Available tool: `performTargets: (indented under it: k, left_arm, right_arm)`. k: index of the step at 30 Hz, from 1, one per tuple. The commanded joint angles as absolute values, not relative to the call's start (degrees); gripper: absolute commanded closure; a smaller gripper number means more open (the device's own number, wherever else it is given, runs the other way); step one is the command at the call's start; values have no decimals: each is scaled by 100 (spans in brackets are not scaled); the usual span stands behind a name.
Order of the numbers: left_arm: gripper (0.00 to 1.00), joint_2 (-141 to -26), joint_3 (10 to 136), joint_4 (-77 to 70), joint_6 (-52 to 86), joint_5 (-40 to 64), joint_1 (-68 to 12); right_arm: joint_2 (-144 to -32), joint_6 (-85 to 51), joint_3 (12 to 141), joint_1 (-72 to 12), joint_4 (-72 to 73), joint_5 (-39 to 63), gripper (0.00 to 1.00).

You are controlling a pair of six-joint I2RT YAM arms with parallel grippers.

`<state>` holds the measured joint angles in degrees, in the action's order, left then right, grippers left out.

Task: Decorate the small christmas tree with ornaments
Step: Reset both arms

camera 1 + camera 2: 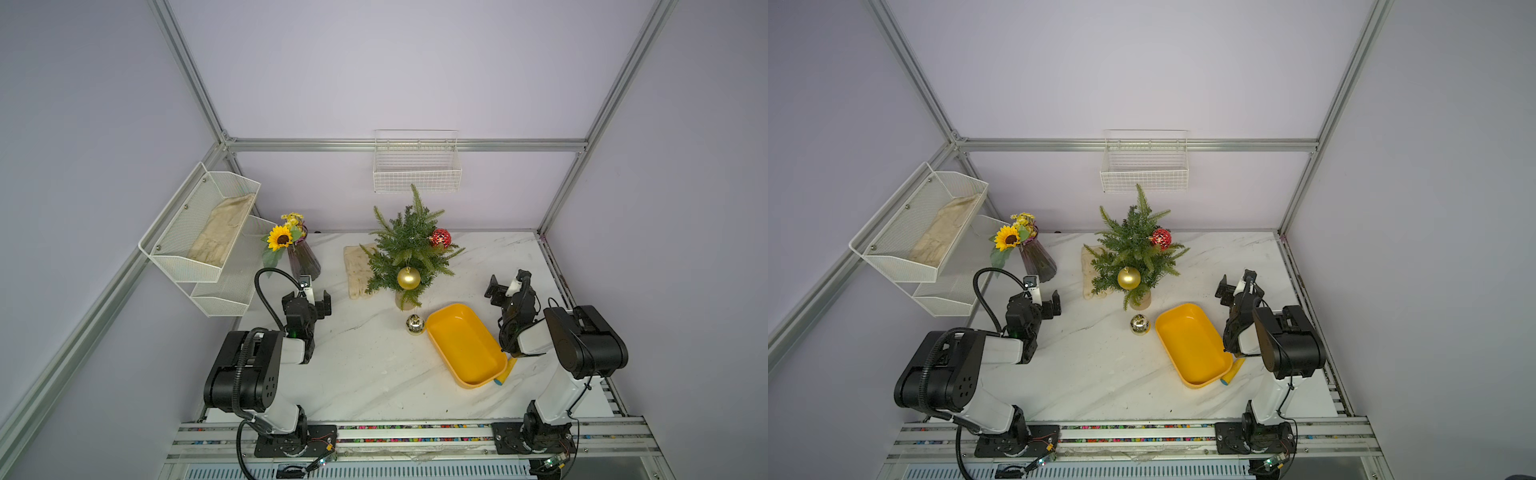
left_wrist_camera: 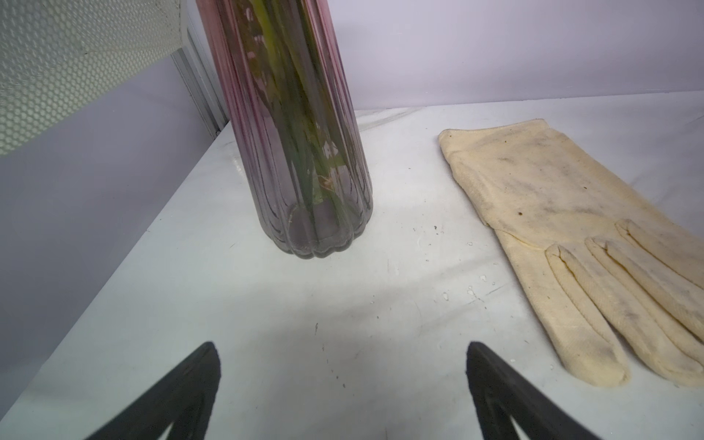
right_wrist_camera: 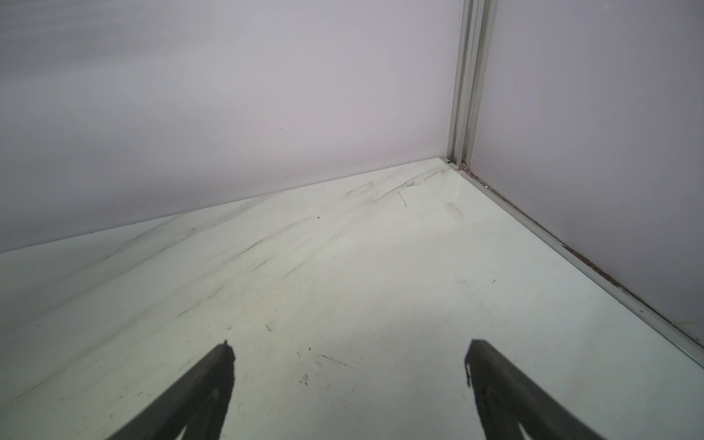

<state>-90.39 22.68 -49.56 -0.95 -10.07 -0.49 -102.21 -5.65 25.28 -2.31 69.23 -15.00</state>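
The small christmas tree (image 1: 409, 245) (image 1: 1133, 247) stands at the back middle of the table. A red glittery ornament (image 1: 439, 238) (image 1: 1160, 238) hangs on its upper right side, and a matte gold ornament (image 1: 409, 278) (image 1: 1128, 278) hangs low at its front. A shiny mirrored ornament (image 1: 414, 324) (image 1: 1139, 324) sits on the table in front of the tree's base. My left gripper (image 1: 316, 297) (image 1: 1045, 299) (image 2: 343, 362) is open and empty, left of the tree. My right gripper (image 1: 505, 286) (image 1: 1235, 286) (image 3: 348, 354) is open and empty, right of the tree.
A yellow tray (image 1: 465, 345) lies beside the shiny ball, with a yellow, blue-tipped handle (image 1: 505, 374) poking out at its near right corner. A ribbed vase (image 2: 304, 152) with a sunflower (image 1: 279, 237) and a cream glove (image 2: 552, 213) lie ahead of the left gripper. White mesh shelves (image 1: 199, 232) and a wire basket (image 1: 417, 166) hang on the walls.
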Motion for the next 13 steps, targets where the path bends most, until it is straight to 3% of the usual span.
performTargets:
  k: [1, 13]
  left_arm:
    - [0, -8993, 2192, -5372, 14, -1035, -16]
    - [0, -8991, 2184, -5374, 9, -1027, -13]
  right_arm:
    - [-10169, -460, 2564, -246, 7155, -1450, 3]
    - [-10148, -223, 2452, -316, 7384, -1102, 3]
